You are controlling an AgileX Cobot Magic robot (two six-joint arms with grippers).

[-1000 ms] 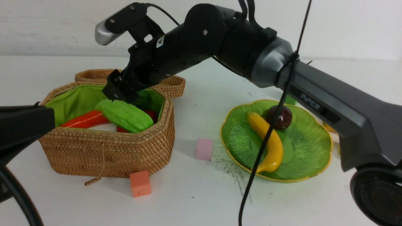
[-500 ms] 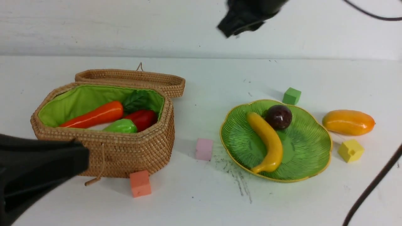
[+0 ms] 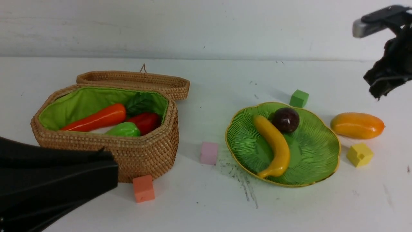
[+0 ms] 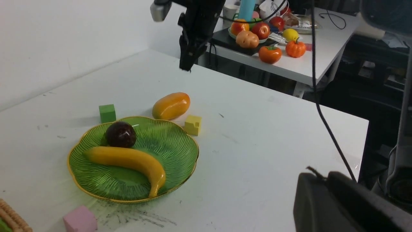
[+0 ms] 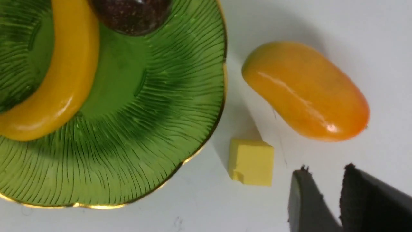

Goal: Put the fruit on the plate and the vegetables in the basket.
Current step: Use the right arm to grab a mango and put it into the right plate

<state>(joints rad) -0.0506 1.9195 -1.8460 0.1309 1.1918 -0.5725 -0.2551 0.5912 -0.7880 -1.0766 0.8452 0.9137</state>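
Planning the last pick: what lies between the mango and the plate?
Only bare table and the yellow foam cube beside the gap between mango and plate, per the right wrist view.

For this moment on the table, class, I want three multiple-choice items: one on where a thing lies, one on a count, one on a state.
1. Where is the mango?
A. on the plate
B. on the table beside the plate
C. in the basket

2. How many fruits lie on the plate?
A. one
B. two
C. three

3. How is the basket?
A. lid shut
B. tipped over
C. open, lid laid back

Answers: 1 B, it lies off the rim, near the yellow cube. 2 B, only the banana and mangosteen are on it. 3 C, the green lining and the carrot inside show.
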